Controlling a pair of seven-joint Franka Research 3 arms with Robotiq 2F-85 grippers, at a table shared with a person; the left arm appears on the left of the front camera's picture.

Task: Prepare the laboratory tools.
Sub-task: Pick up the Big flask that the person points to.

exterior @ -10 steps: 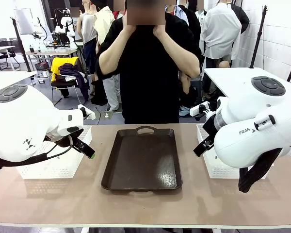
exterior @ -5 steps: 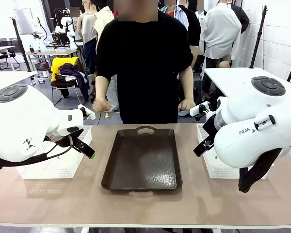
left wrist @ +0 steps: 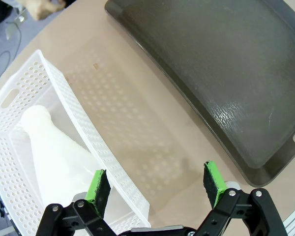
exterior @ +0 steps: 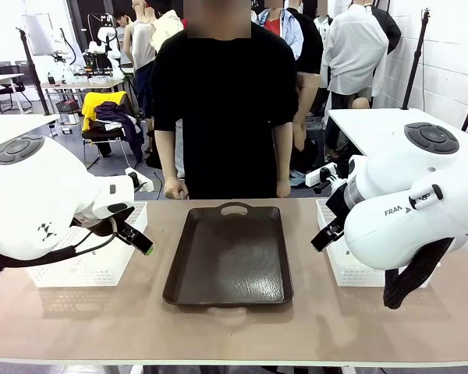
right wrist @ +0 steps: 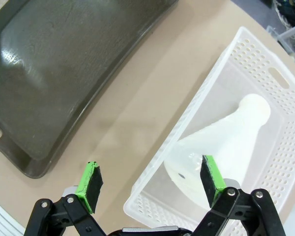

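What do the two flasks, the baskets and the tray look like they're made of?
Left flask and right flask: probably plastic, milky, translucent, matte. Left basket and right basket: white moulded plastic, going by the perforated lattice walls. Tray: dark brown, likely plastic, though unsure; finely textured with soft sheen.

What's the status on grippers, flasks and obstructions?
Left gripper open, empty; right gripper open, empty. Left conical flask in left basket, right conical flask in right basket. Nothing blocking either flask.
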